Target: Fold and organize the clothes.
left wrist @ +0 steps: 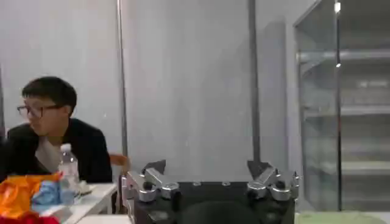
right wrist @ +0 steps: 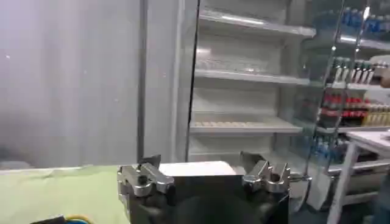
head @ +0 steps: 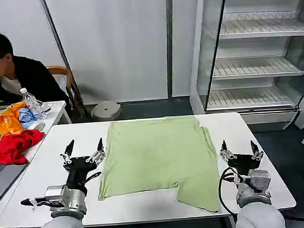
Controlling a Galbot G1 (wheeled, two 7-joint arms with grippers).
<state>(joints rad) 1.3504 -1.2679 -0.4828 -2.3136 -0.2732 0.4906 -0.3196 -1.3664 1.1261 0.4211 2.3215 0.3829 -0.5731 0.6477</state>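
Both claws, left claw [head: 84, 147] & right claw [head: 241, 148], wide open w/ nothing held beside shirt [head: 154, 158] on worktop [head: 49, 172]; uneven grabs prob skew fold.

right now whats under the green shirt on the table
The light green shirt lies spread flat on the white table, whose bare top shows at its left, right and front. Whatever the cloth covers cannot be seen; no bulge suggests anything beneath.

A red cloth [head: 14, 145] lies beside orange and blue garments [head: 13, 120] and a water bottle [head: 30, 100].
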